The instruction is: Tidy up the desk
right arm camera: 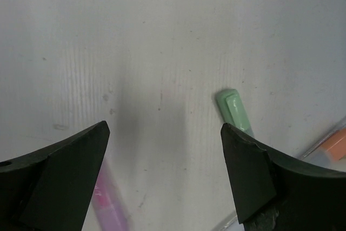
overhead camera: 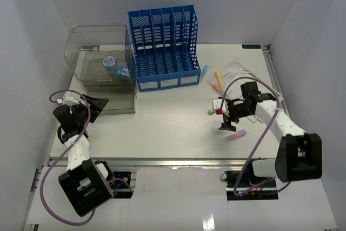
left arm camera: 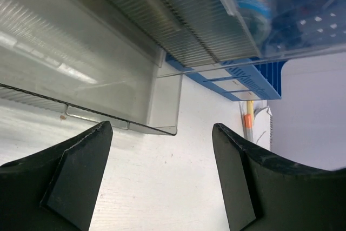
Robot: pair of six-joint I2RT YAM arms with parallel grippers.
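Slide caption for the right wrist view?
Open right gripper over the desk, a green marker and a pink marker lying below.

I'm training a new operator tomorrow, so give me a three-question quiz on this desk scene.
1. True or false: the pink highlighter lies on the desk, outside the blue file rack.
2. Which lies nearest the right gripper: A green highlighter, B clear plastic box, C yellow highlighter?
3. Fill in: the left gripper and the right gripper both have their jaws ____.
Key: 1 true; 2 A; 3 open.
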